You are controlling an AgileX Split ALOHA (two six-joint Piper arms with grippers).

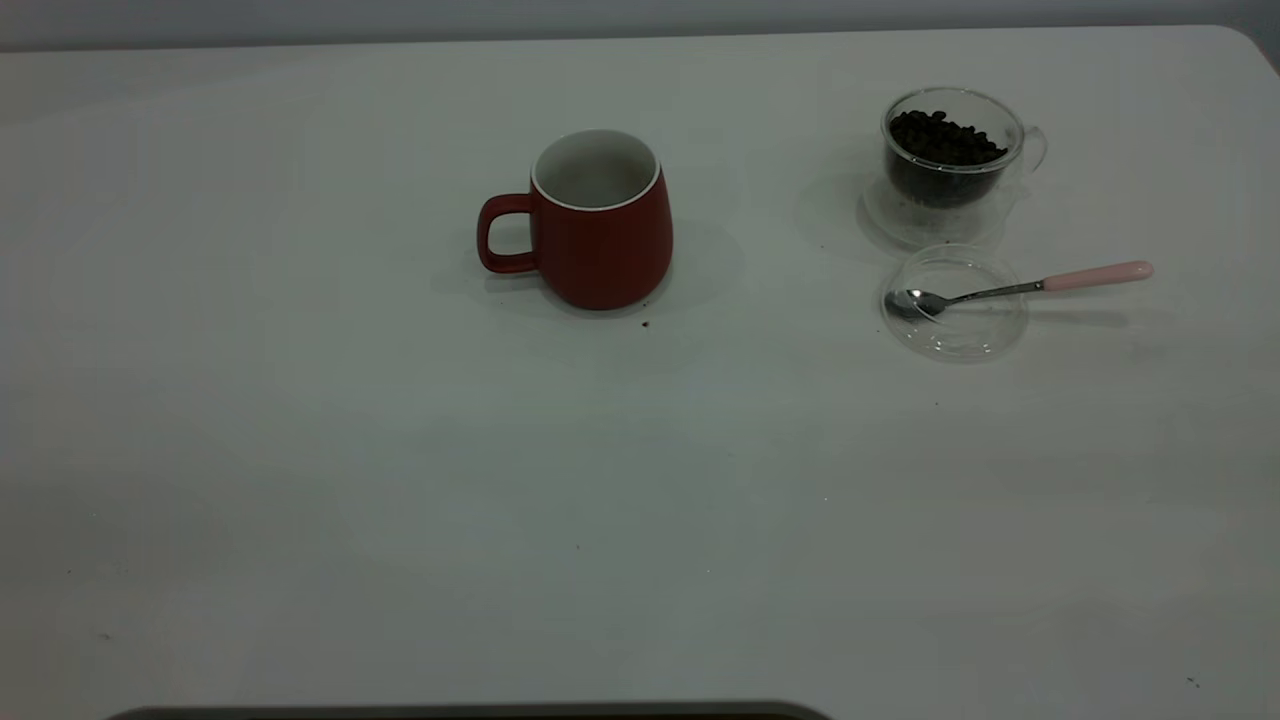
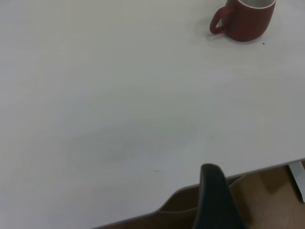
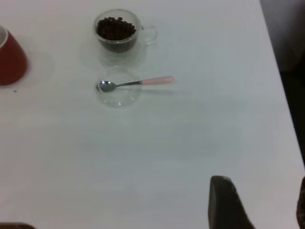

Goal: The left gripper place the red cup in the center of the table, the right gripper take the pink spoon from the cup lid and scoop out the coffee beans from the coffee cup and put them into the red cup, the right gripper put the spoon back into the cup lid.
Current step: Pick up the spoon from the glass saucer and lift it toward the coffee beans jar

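A red cup [image 1: 600,222] stands up straight on the white table [image 1: 300,450], near the middle. It is white inside, and its handle points to the left side of the view. A tiny dark crumb [image 1: 645,324] lies just beside its bottom. Far over to the right is a clear glass coffee cup [image 1: 950,160] with dark coffee beans [image 1: 942,138] in it. Just in front of it lies a clear cup lid [image 1: 955,302]. A pink spoon [image 1: 1020,288] rests with its shiny bowl in the lid. Its pink handle sticks out over the rim to the right.
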